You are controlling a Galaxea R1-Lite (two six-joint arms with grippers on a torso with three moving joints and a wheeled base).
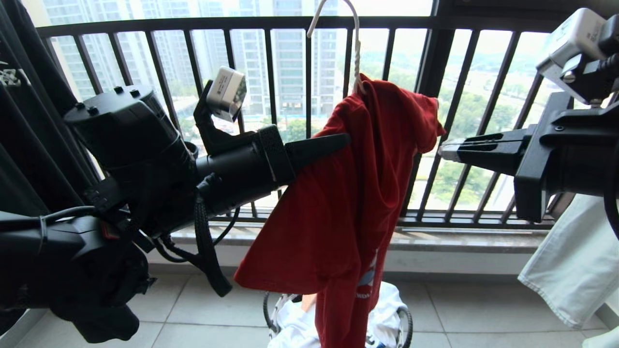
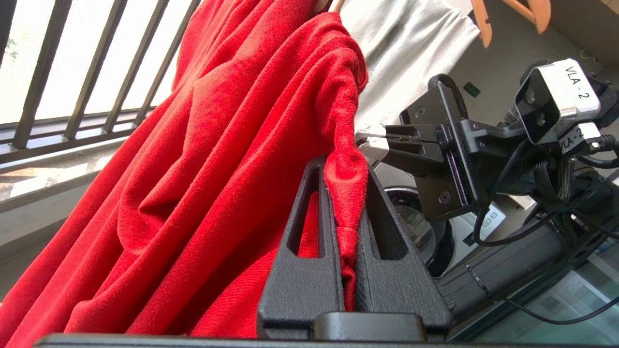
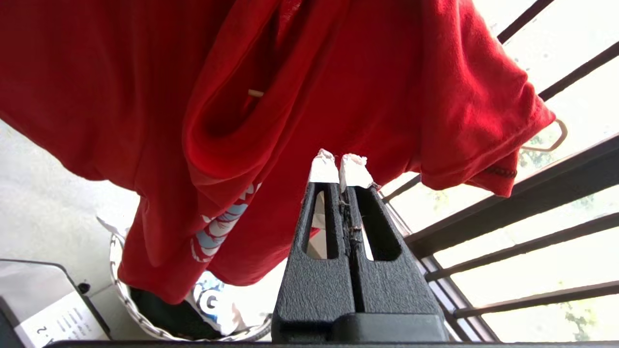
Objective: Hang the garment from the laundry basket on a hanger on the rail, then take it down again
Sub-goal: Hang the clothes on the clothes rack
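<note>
**Red shirt on the wire hanger, one claw pinching it**

Nearest of all is the left arm, a bulky black limb reaching in from the left and ending in the left claw (image 1: pixel 338 140), which is clamped tight on a fold of the garment (image 1: pixel 338 203). From the left wrist view the red cloth is plainly squeezed between the two black fingers (image 2: pixel 309 232), bunched up over their tips.

Across from it, the right claw (image 1: pixel 447 150) comes in from the right at about the same height. Its white-taped fingertips (image 3: pixel 324 166) are pressed together with nothing between them, and they stand just beside the shirt's sleeve edge without holding it.

Between the two claws the garment hangs from the hanger (image 1: pixel 355 53), whose twisted neck rises out of the collar and hooks upward out of view. One wire end (image 3: pixel 556 137) pokes out past the red sleeve. The shirt droops unevenly, its lower part with the white and light-blue print falling toward the laundry basket (image 1: pixel 404 326) on the tiled floor below, where white cloth lies inside.

A black T-shirt (image 1: pixel 29 121) hangs at the far left, a white garment (image 1: pixel 570 270) at the far right. Behind everything runs the dark barred window railing (image 1: pixel 271 23), with tower blocks beyond.
</note>
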